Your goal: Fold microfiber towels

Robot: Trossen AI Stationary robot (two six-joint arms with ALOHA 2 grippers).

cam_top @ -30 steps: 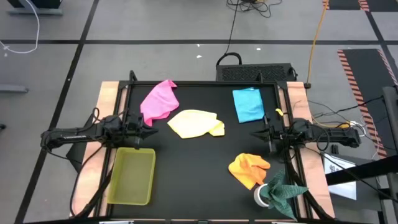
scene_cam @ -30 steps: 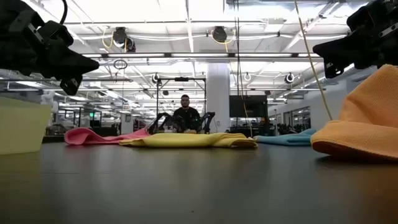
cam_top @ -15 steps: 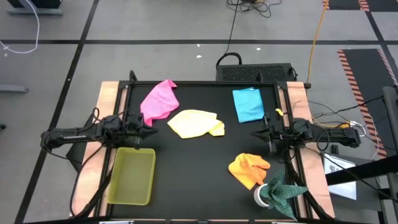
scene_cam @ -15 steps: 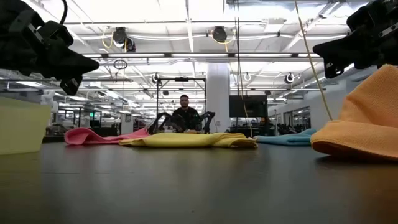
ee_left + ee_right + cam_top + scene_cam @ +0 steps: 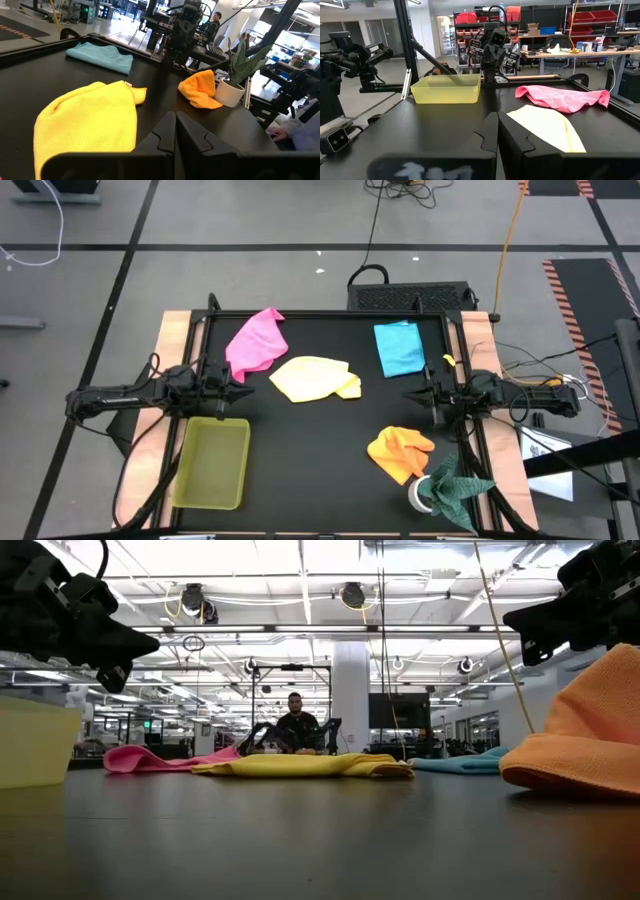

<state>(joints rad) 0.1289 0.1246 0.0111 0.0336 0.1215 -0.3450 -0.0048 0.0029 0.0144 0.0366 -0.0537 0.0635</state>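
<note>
Pink towel (image 5: pixel 257 343), yellow towel (image 5: pixel 315 378), orange towel (image 5: pixel 400 451) crumpled, blue towel (image 5: pixel 399 347) flat

Pink towel (image 5: pixel 256 344), yellow towel (image 5: pixel 314 378), light blue towel (image 5: pixel 399 347) and orange towel (image 5: pixel 399 452), all plain, on a black table (image 5: pixel 320 460). Tray (image 5: pixel 212 464) translucent yellow-green; plant (image 5: pixel 457 486) dark green; arms dark.

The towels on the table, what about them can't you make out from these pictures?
- Blue towel: high view too far to tell its folds; low view shows only an edge behind the yellow towel.
- Orange towel: cut off by the low view's right edge.
- Pink towel: right wrist view shows only its near side.
</note>
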